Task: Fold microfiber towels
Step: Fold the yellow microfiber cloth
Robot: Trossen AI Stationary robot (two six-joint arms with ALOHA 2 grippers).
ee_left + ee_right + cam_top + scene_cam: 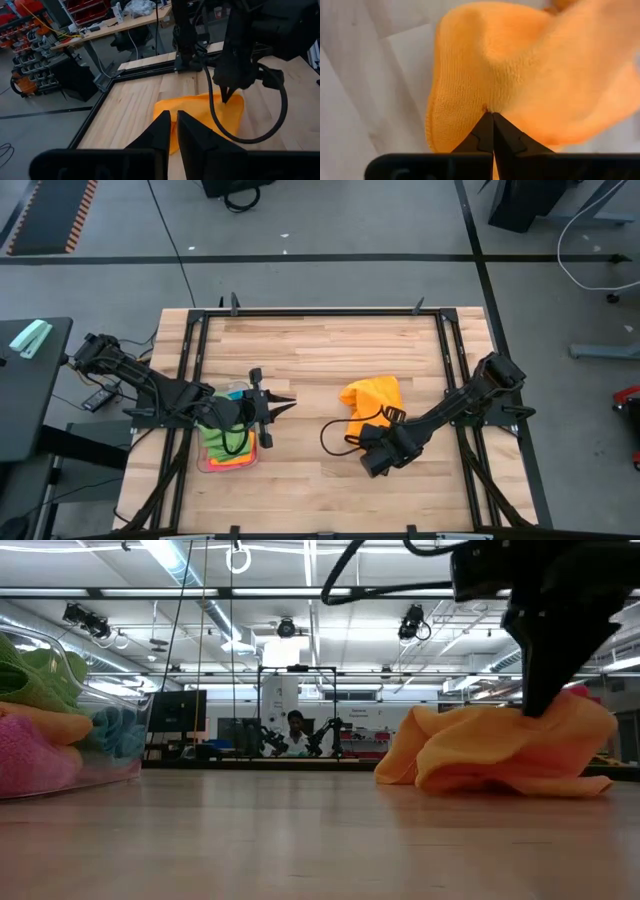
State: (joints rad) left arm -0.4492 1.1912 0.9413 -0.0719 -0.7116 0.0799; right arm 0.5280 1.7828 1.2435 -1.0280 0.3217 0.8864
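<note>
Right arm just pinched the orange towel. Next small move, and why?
Probably lift that pinched edge slightly and draw it across to start a fold: the right gripper has its jaws shut on the orange towel, which lies crumpled on the table; the left gripper waits by the tray.

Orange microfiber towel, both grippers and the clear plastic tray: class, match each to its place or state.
Column one:
1. orange microfiber towel
2. right gripper
3. left gripper
4. clear plastic tray

Column two:
A. holds pink, green and blue towels
B. shut on the cloth's edge
C. crumpled on the wooden table
D. shut, empty, beside the tray

Pairs: 1-C, 2-B, 3-D, 4-A
</note>
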